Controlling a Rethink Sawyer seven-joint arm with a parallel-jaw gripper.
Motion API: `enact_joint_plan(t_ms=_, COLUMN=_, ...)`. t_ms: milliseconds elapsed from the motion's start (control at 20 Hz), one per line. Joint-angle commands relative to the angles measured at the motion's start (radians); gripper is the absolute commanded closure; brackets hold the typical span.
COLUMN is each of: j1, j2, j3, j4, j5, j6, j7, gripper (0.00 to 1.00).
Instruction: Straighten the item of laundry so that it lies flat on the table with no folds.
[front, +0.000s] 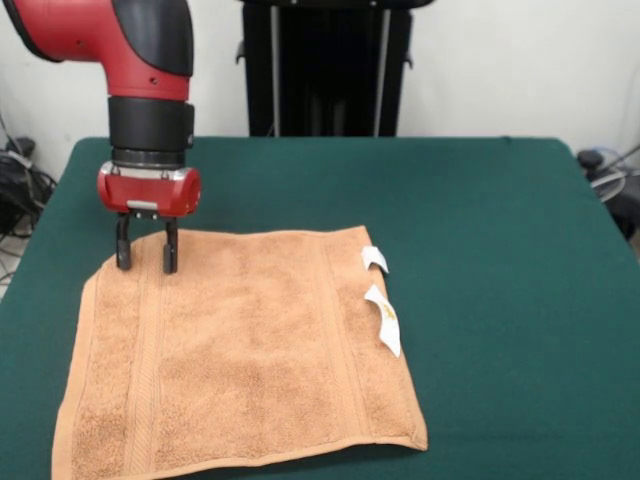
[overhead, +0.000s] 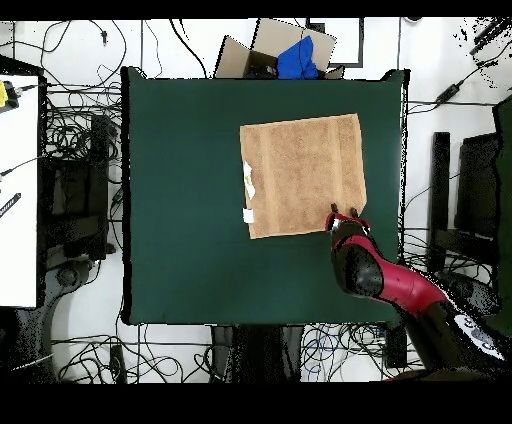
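- Towel: light orange-tan terry cloth, rectangular, spread out on the table with its surface lying flat across nearly the whole area
- Position, front view: the towel occupies the lower left part of the dark green table top; its lower left corner runs out of the picture at the bottom edge
- Position, overhead view: the towel lies in the upper right part of the table, with bare green cloth wide on the left and below
- Border bands: woven stripes run along the two opposite short sides, one near the left edge and one near the right edge in the front view
- Tags: two small white tags stick out from the right-hand edge in the front view, one above the other, both resting on the cloth
- Far left corner, front view: the edge there is cut off at a slant rather than forming a square corner
- Gripper: red and black, pointing down at a tilt over that far left corner; the two black fingers stand apart, parted, with their tips at or just on the cloth and nothing between them
- Overhead view: the gripper sits at the towel's lower right corner
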Motion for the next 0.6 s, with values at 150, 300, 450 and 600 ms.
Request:
enact_joint_plan(t_ms=150, j1=0.044, j2=0.031, j3=0.043, j4=-0.076, j5=-0.045, j6=0.024, j7=0.101, gripper=0.0)
enact_joint_plan(t_ms=300, j1=0.039, j2=0.033, j3=0.044, j4=-0.076, j5=-0.05, j6=0.023, j7=0.098, gripper=0.0)
enact_joint_plan(t_ms=450, j1=0.041, j2=0.044, j3=0.042, j4=-0.087, j5=-0.053, j6=0.018, j7=0.095, gripper=0.0)
enact_joint_plan(t_ms=600, j1=0.039, j2=0.059, j3=0.043, j4=-0.098, j5=-0.058, j6=0.014, j7=0.094, gripper=0.0)
